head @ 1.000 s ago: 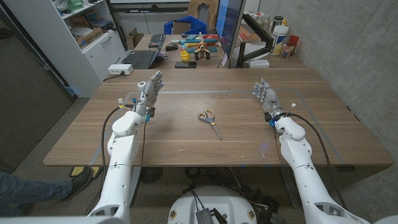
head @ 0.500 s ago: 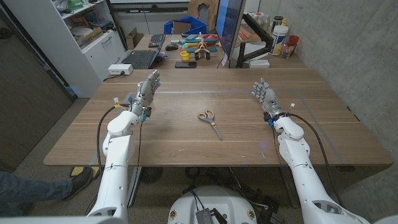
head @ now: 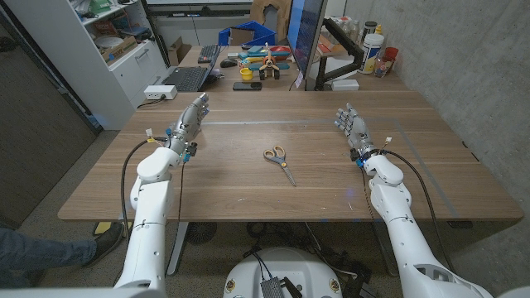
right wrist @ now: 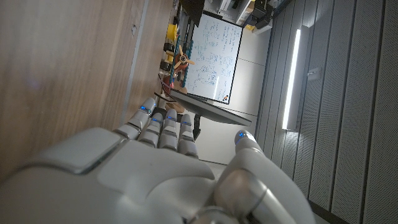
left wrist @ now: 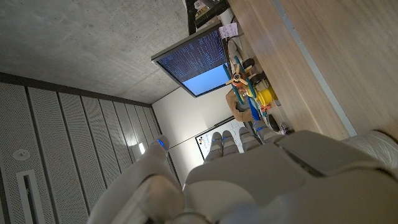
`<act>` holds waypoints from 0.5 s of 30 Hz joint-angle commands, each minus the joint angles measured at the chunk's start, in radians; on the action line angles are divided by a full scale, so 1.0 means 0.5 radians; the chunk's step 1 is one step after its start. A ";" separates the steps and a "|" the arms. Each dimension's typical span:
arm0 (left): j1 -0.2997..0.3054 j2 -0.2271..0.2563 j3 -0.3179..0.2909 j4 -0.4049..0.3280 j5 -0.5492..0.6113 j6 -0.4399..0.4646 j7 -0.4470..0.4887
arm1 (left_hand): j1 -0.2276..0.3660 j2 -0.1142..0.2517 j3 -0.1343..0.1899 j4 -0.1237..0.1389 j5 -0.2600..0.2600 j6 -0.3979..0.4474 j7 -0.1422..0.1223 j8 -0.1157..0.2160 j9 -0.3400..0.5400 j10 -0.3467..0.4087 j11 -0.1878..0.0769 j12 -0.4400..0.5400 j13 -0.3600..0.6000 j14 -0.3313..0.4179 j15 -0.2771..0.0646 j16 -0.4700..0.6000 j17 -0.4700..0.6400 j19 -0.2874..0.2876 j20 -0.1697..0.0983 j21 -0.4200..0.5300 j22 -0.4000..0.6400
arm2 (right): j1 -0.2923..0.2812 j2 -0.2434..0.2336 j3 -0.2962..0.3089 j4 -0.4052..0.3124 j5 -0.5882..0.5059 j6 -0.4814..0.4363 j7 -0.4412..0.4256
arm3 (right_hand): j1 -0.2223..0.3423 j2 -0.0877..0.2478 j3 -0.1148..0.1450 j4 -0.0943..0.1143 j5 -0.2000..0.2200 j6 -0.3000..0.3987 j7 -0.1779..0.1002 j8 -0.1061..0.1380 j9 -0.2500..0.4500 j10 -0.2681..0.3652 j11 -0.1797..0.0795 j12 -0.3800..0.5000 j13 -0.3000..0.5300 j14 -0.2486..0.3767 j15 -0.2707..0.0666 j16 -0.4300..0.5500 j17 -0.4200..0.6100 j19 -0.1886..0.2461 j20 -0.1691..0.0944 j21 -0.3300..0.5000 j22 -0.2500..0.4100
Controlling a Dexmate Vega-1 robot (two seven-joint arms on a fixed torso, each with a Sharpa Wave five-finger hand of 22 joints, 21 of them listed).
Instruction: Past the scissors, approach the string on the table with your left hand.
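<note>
Orange-handled scissors (head: 280, 163) lie near the middle of the wooden table (head: 248, 194). A thin pale line (head: 265, 122), possibly the string, runs across the table beyond them; it also shows as a pale strip (left wrist: 311, 56) in the left wrist view and as a strip (right wrist: 138, 37) in the right wrist view. My left hand (head: 189, 122) hovers at the table's left side, fingers straight and empty, close to the line's left end; its back (left wrist: 249, 180) is seen from the wrist. My right hand (head: 351, 128) stays at the right side, fingers apart, holding nothing, its back (right wrist: 161, 168) seen from its wrist.
Behind the table stand a monitor (head: 305, 41), a laptop (head: 185, 78), a keyboard (head: 208, 54), a phone (head: 247, 84) and colourful toys (head: 265, 58). A white shelf unit (head: 108, 50) is at the back left, a concrete wall on the right.
My left arm has swung outward to the left, and the left hand has drifted a little left and farther from me. The right hand and the scissors have not moved.
</note>
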 commanded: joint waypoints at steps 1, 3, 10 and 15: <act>0.052 0.038 -0.028 -0.122 0.083 0.030 0.025 | 0.023 0.001 0.010 -0.014 0.006 0.007 0.003 0.018 0.009 0.011 -0.004 0.010 0.003 0.013 0.006 0.007 0.002 -0.171 0.015 -0.004 0.007 | -0.003 0.000 0.009 -0.010 -0.003 0.000 0.000 | 0.011 0.007 0.006 -0.016 0.008 0.010 -0.017 -0.001 0.012 0.023 0.004 0.000 0.004 0.018 -0.005 -0.008 0.009 0.017 0.001 -0.009 0.002; 0.059 0.042 -0.033 -0.136 0.092 0.032 0.029 | 0.026 0.001 0.010 -0.016 0.005 0.010 0.003 0.018 0.009 0.012 -0.005 0.009 0.003 0.013 0.006 0.006 0.002 -0.171 0.017 -0.006 0.007 | -0.004 0.000 0.010 -0.012 -0.001 0.000 0.000 | 0.011 0.008 0.006 -0.016 0.008 0.011 -0.017 -0.001 0.012 0.022 0.001 -0.001 0.004 0.018 -0.004 -0.008 0.009 0.018 0.001 -0.011 0.002; 0.075 0.057 -0.046 -0.181 0.122 0.038 0.032 | 0.035 0.002 0.012 -0.022 0.003 0.019 0.003 0.019 0.010 0.016 -0.004 0.008 0.003 0.019 0.003 0.006 0.002 -0.170 0.018 -0.012 0.007 | -0.004 0.001 0.009 -0.014 -0.003 -0.001 -0.002 | 0.010 0.009 0.005 -0.017 0.008 0.013 -0.018 0.000 0.012 0.025 0.000 -0.001 0.004 0.020 -0.005 -0.008 0.009 0.019 0.001 -0.016 0.002; 0.080 0.070 -0.056 -0.215 0.148 0.046 0.037 | 0.041 0.003 0.012 -0.026 0.002 0.022 0.002 0.018 0.010 0.020 -0.006 0.008 0.003 0.023 0.003 0.005 0.002 -0.171 0.021 -0.017 0.007 | -0.003 0.002 0.009 -0.006 -0.004 0.003 -0.005 | 0.010 0.009 0.004 -0.018 0.008 0.016 -0.018 0.000 0.012 0.030 -0.002 0.000 0.004 0.022 -0.005 -0.009 0.009 0.020 0.002 -0.020 0.003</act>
